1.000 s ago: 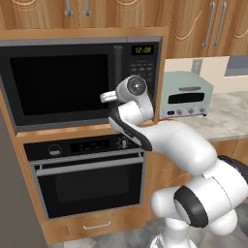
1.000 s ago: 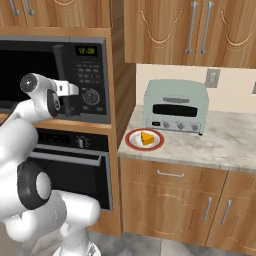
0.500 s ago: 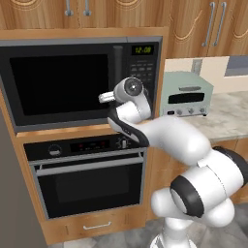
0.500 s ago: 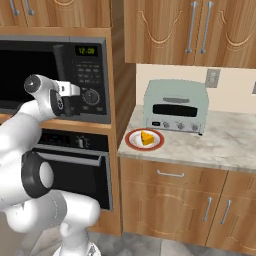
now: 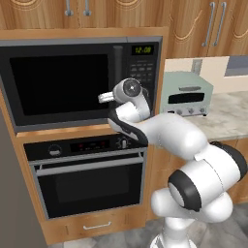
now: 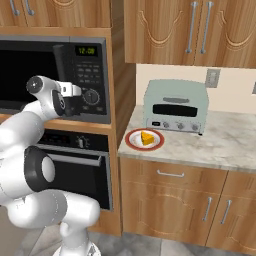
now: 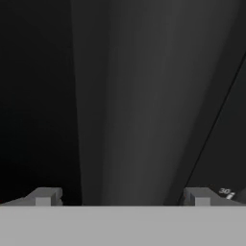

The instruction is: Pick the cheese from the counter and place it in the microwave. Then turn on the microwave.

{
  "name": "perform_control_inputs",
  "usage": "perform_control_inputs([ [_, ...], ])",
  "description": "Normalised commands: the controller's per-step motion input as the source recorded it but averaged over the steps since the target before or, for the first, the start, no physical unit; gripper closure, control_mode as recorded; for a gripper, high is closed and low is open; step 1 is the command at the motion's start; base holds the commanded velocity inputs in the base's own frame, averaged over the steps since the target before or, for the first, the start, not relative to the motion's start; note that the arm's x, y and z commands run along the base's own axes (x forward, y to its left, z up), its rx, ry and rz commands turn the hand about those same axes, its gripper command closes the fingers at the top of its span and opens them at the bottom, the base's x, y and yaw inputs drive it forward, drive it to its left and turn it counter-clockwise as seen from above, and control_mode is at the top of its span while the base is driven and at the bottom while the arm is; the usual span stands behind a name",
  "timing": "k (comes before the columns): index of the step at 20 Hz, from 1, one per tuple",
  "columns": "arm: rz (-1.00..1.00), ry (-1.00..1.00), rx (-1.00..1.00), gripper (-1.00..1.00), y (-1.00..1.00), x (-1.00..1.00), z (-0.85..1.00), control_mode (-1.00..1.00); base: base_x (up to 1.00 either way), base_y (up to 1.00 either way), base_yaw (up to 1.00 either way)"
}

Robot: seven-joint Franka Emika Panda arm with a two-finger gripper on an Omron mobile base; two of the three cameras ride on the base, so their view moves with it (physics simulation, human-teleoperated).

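1. Presently we find the pincer (image 7: 122, 197) held up against the microwave (image 5: 63, 82), its two tips spread wide with nothing between them. The door's upright bar handle (image 7: 129, 101) runs straight up between the tips in the hand view, long axis vertical.
2. We judge the coming move to be closing on that bar to pull the door, which is shut.
3. From the pincer, the cheese (image 6: 146, 138) lies well off to the right and lower, on a red-rimmed plate (image 6: 133, 145) at the near left corner of the worktop (image 6: 225, 145), just in front of the pale-green toaster oven (image 6: 176, 106).
4. It looks a small yellow-orange wedge, apparently untouched.
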Motion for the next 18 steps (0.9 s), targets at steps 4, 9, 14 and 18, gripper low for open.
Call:
perform_control_inputs([
  [4, 0.00, 0.00, 0.00, -1.00, 0.04, 0.13, -0.05, -1.00, 0.00, 0.00, 0.00],
  [9, 0.00, 0.00, 0.00, 1.00, 0.01, 0.07, -0.02, -1.00, 0.00, 0.00, 0.00],
  [14, 0.00, -0.01, 0.00, 1.00, 0.02, -0.06, 0.00, -1.00, 0.00, 0.00, 0.00],
  [18, -0.03, -0.06, 0.00, 1.00, 0.11, -0.21, 0.00, -1.00, 0.00, 0.00, 0.00],
])
